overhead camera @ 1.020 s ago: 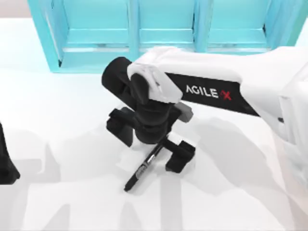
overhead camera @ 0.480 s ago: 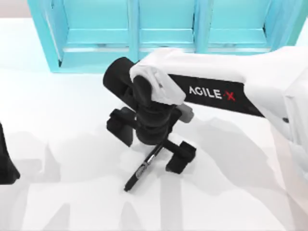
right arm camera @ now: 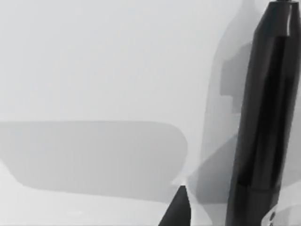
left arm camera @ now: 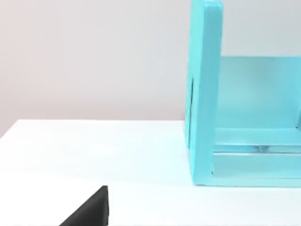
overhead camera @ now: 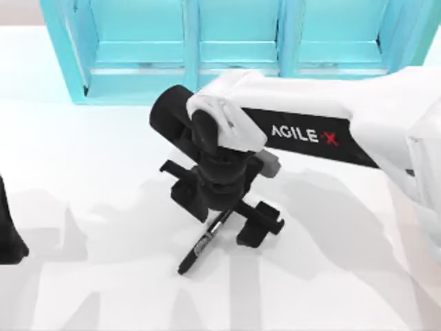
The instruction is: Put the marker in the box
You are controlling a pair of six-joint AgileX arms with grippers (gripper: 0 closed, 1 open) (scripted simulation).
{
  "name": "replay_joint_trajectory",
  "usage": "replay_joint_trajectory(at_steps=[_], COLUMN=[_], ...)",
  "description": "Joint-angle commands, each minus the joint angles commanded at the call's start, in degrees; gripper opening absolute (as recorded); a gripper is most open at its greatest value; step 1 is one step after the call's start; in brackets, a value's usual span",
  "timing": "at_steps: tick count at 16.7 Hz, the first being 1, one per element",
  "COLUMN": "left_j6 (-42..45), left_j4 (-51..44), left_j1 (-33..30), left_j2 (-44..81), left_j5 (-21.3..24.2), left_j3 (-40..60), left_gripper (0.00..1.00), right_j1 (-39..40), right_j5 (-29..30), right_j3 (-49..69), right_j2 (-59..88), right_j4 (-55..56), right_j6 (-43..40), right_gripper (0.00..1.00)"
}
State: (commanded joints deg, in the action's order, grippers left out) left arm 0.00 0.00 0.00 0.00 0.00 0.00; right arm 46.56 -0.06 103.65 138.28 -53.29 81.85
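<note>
The marker (overhead camera: 200, 245), a slim black stick with a silver band, lies slanted on the white table in front of the middle of the box. Its upper end runs under my right gripper (overhead camera: 222, 209). That gripper points down over it, open, with one finger (overhead camera: 185, 192) on each side of the marker and clear gaps between. In the right wrist view the marker (right arm camera: 263, 117) fills one side as a thick black barrel close to the camera. My left arm (overhead camera: 8, 238) is parked at the table's left edge. The box is at the back of the table.
A large turquoise box with three compartments runs along the back of the table; its end wall (left arm camera: 204, 94) shows in the left wrist view. White table (overhead camera: 89, 172) lies open to the left and front of the marker.
My right gripper's fingers have drawn closer together around the marker's upper end, the left finger moving inward most. The marker has not moved, nor has the left arm.
</note>
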Motion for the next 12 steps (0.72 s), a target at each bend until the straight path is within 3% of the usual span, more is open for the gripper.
replay_joint_trajectory(at_steps=[3, 11, 12], left_j6=[0.0, 0.0, 0.0], left_j4=[0.0, 0.0, 0.0], left_j1=[0.0, 0.0, 0.0], left_j2=[0.0, 0.0, 0.0], left_j5=[0.0, 0.0, 0.0], left_j3=[0.0, 0.0, 0.0], left_gripper=[1.0, 1.0, 1.0], right_j1=[0.0, 0.0, -0.3], right_j5=[0.0, 0.0, 0.5], right_j3=[0.0, 0.0, -0.5], right_j2=[0.0, 0.0, -4.1], right_j4=[0.0, 0.0, -4.3], right_j6=[0.0, 0.0, -2.0], right_gripper=[0.02, 0.0, 0.0])
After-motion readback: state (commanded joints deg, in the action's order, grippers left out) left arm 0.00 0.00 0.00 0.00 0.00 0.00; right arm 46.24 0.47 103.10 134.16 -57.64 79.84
